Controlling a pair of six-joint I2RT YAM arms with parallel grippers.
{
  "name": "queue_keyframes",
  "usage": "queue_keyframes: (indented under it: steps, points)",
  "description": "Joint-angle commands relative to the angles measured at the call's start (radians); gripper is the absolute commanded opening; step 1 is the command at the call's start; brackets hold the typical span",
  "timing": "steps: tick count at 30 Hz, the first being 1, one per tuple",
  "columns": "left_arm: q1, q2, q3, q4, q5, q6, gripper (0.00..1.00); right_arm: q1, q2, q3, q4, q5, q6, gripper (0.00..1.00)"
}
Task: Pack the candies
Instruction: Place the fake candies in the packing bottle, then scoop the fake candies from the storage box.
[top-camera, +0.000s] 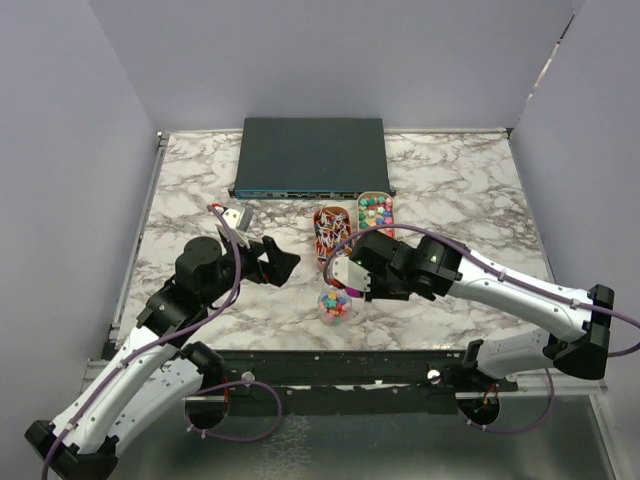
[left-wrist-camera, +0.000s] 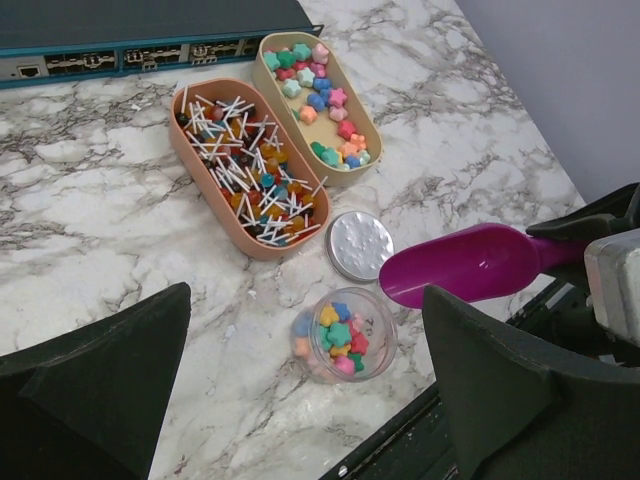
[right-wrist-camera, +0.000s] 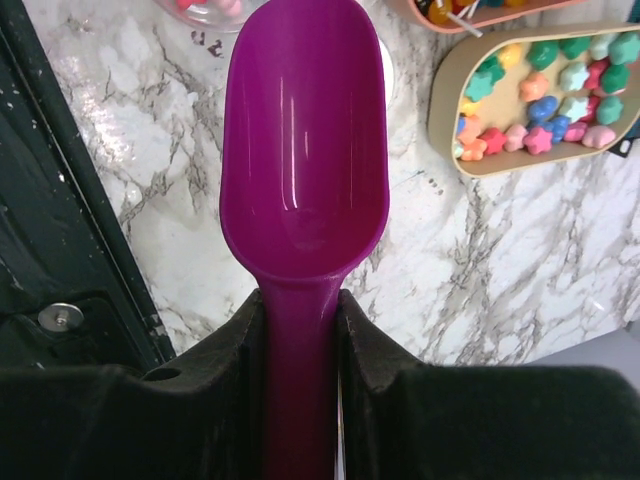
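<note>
Above the arms, the top view shows a marble worktop (top-camera: 200, 200) closed in by plain grey walls (top-camera: 320, 60). A dark flat box (top-camera: 310, 155) lies at the far edge. Just in front of it, two oval trays sit side by side: an orange tray (top-camera: 316, 225) full of lollipops (top-camera: 332, 238), and to its right a tan tray (top-camera: 375, 194) of star-shaped candies (top-camera: 377, 212). Nearer the arms, a small clear jar (top-camera: 335, 305) holds more candies. The left claw (top-camera: 283, 262) hangs open and empty to the left of the jar, apart from it. The right claw (top-camera: 345, 275), just beside the jar, grips a purple scoop (top-camera: 352, 291).

From the left wrist, two black fingers (left-wrist-camera: 100, 390) spread wide at the lower corners with nothing between them. The jar stands ahead of them, uncovered and partly filled with candies. A round silver lid (left-wrist-camera: 360, 245) lies flat between the jar and the near end of the orange tray. The scoop reaches in from the right, its empty bowl ending near the lid and jar.

From the right wrist, the claw is clamped on the scoop's handle. The bare bowl points away and hides most of the lid. The jar's edge shows past the scoop's tip. Candies fill the tan tray to the right. A black rail (right-wrist-camera: 60, 250) borders the worktop on the left.
</note>
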Motion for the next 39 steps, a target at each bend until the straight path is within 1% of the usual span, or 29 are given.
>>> queue_keyframes:
  steps: [1,7,10,14,19,23,26,30,32,35,39]
  points:
    - [0.005,-0.023,0.003,-0.021,-0.008,0.014,0.99,0.006,0.012,0.063,-0.033,0.039,0.004,0.01]
    - [0.005,-0.030,0.002,-0.023,-0.008,0.013,0.99,0.005,0.041,0.107,-0.035,0.103,0.021,0.01]
    - [0.005,-0.034,0.002,-0.023,-0.009,0.013,0.98,0.005,0.036,0.115,0.008,0.096,0.024,0.01]
    - [0.006,-0.039,0.002,-0.023,-0.008,0.013,0.99,-0.009,0.090,0.154,-0.026,0.093,0.065,0.01]
    - [0.007,-0.051,0.003,-0.023,-0.009,0.013,0.98,-0.064,0.177,0.247,-0.035,0.056,0.168,0.01]
    - [0.007,-0.063,0.004,-0.028,-0.018,0.014,0.99,-0.122,0.263,0.336,-0.065,0.037,0.308,0.01]
    - [0.007,-0.072,0.005,-0.029,-0.022,0.011,0.98,-0.163,0.341,0.412,-0.114,-0.008,0.429,0.01]
    - [0.005,-0.079,0.004,-0.030,-0.024,0.012,0.99,-0.184,0.442,0.497,-0.180,-0.067,0.565,0.01]
    - [0.002,-0.083,0.004,-0.030,-0.024,0.012,0.98,-0.188,0.480,0.531,-0.209,-0.095,0.605,0.01]
    - [-0.002,-0.093,0.004,-0.031,-0.028,0.012,0.98,-0.200,0.508,0.551,-0.209,-0.167,0.655,0.01]
    - [-0.006,-0.104,0.004,-0.033,-0.034,0.011,0.98,-0.221,0.550,0.593,-0.243,-0.184,0.720,0.01]
